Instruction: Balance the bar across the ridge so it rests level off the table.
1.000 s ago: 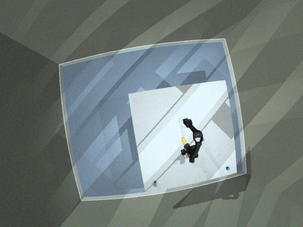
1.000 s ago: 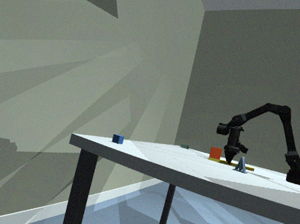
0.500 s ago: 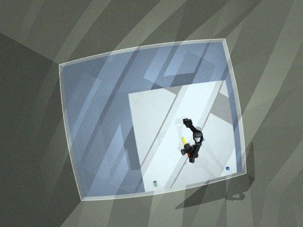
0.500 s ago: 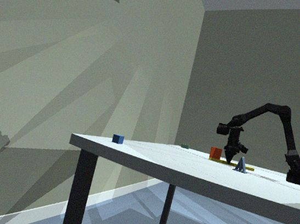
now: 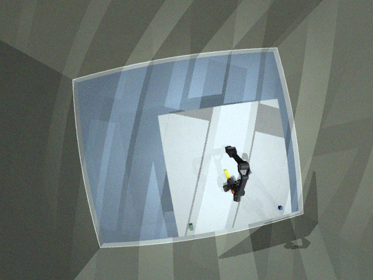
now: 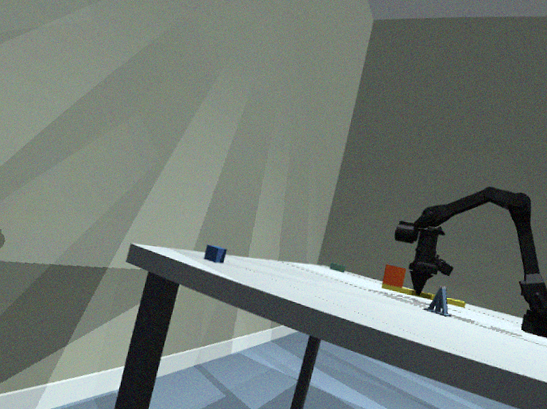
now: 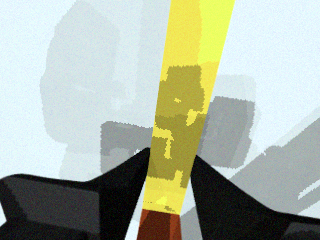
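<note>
The yellow bar (image 5: 226,174) (image 6: 454,302) (image 7: 185,40) lies low at the table top, beside the ridge and not on it. An orange-red block (image 5: 232,191) (image 6: 393,276) (image 7: 159,227) sits at one end of the bar. My gripper (image 6: 418,292) (image 7: 170,155) points down and is shut on the bar, one finger on each side, close to the block. The blue-grey ridge (image 5: 250,172) (image 6: 439,302) stands on the table, in front of the bar in the exterior view and mostly hidden by the arm in the top view. Whether the bar touches the table is too small to tell.
A blue cube (image 5: 280,207) (image 6: 215,253) stands near a table corner. A green block (image 5: 191,226) (image 6: 337,266) stands near the table's edge, far from the arm. The arm arches over the white table (image 5: 180,144) (image 6: 304,289). Shadow bands cross the table top.
</note>
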